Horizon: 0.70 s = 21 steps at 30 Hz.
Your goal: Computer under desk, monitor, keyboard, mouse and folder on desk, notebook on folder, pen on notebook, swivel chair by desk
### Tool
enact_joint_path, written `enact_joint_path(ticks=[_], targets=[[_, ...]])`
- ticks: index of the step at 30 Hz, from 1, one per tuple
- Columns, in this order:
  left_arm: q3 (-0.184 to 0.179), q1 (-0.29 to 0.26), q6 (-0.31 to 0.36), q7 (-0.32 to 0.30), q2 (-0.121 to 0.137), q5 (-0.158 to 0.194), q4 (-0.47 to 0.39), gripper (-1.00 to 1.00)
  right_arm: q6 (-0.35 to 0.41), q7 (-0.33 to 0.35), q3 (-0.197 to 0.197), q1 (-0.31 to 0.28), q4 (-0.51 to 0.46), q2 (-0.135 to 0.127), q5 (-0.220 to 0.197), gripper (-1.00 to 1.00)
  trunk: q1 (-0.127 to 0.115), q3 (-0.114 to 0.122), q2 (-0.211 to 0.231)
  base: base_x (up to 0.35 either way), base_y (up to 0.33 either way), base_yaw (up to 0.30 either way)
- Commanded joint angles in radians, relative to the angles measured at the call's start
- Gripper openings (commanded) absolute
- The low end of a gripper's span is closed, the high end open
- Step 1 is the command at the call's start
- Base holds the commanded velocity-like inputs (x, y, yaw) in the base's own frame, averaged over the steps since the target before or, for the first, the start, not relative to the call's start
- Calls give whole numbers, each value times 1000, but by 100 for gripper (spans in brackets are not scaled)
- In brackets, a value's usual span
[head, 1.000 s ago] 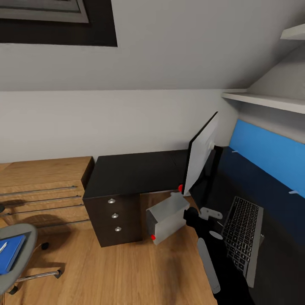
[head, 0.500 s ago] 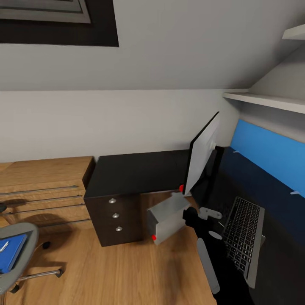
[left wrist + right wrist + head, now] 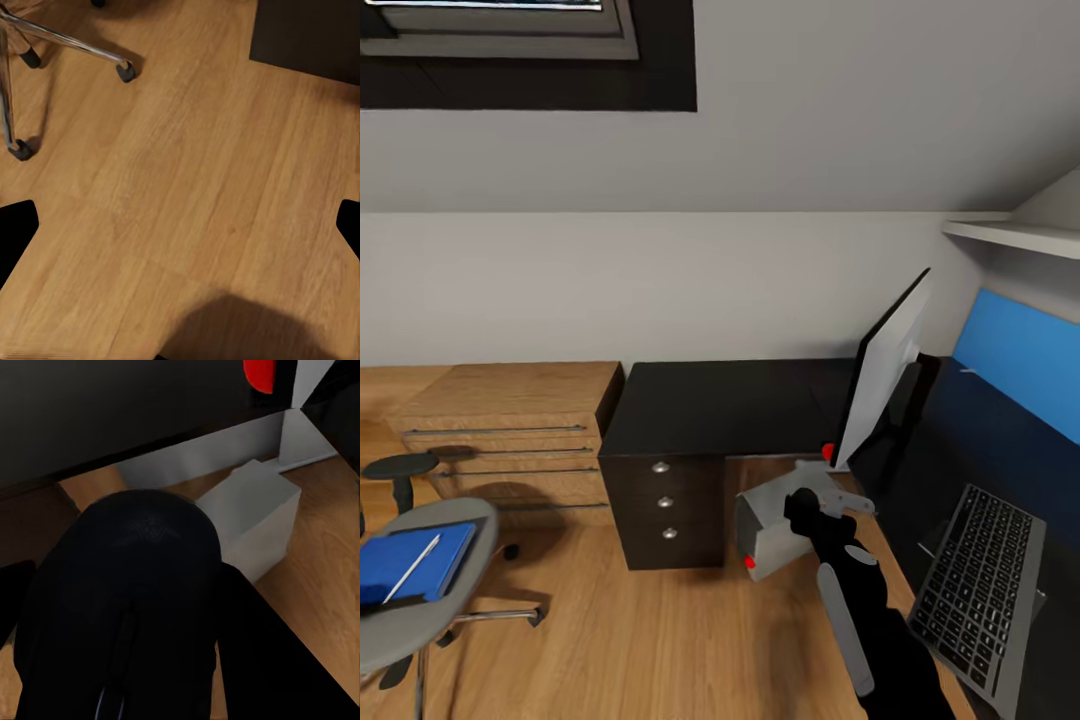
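Wooden bedroom floor lies beneath the right gripper (image 3: 127, 660), clamped on the mouse (image 3: 120, 607). To the right of the fingers sits the keyboard (image 3: 980, 585) on the desk (image 3: 730, 405), lengthwise toward the robot. Left gripper's (image 3: 180, 225) fingers stand apart.

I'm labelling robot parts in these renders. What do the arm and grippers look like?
The right arm is glossy black with a pale grey strip along its forearm, ending in a black gripper. The left gripper's fingers show as plain black tips at the picture's edges.

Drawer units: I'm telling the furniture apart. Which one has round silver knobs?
The black drawers under the desk, with three round silver knobs. The wooden cabinet beside it has long metal bar handles.
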Motion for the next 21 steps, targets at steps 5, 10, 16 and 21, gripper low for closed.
enact_joint_path(ticks=[5, 10, 16, 21], targets=[[-9, -1, -5, 7, -1, 6, 0, 100, -3, -13, 38, 0, 16, 0, -13, -100, 0, -1, -1, 0, 0, 277], [-10, -1, -5, 7, -1, 6, -2, 100, -7, -14, 76, 0, 42, 0, -11, -100, 0, -1, -1, 0, 0, 277], [-14, -1, -5, 7, -1, 6, -2, 100, -59, -168, 245, 0, 115, 0, -8, -100, 0, -1, -1, 0, 0, 274], [-15, -1, -5, 7, -1, 6, -2, 100, -65, -180, 284, 0, 119, 0, -8, -100, 0, -3, -1, 0, 0, 136]])
